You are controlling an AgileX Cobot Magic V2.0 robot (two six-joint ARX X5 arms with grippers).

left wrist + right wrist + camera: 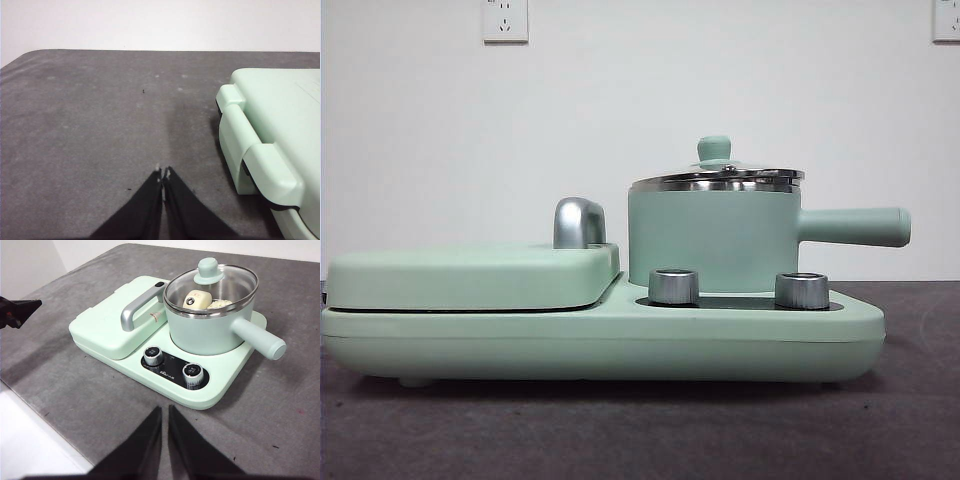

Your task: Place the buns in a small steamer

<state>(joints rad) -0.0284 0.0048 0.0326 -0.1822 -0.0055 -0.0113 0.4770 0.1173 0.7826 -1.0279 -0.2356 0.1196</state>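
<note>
The small mint-green steamer pot stands on the right side of the appliance with its glass lid on; it also shows in the right wrist view. Through the lid I see the smooth cream bun and the pleated bun inside the pot. My right gripper is shut and empty, held back above the grey table in front of the appliance. My left gripper is shut and empty over bare table, beside the griddle's end. The left gripper's tip also shows in the right wrist view.
The flat mint-green lidded griddle with chrome handle fills the appliance's left half; its corner shows in the left wrist view. Two steel knobs face the front. The pot's straight handle sticks out right. Grey table lies around.
</note>
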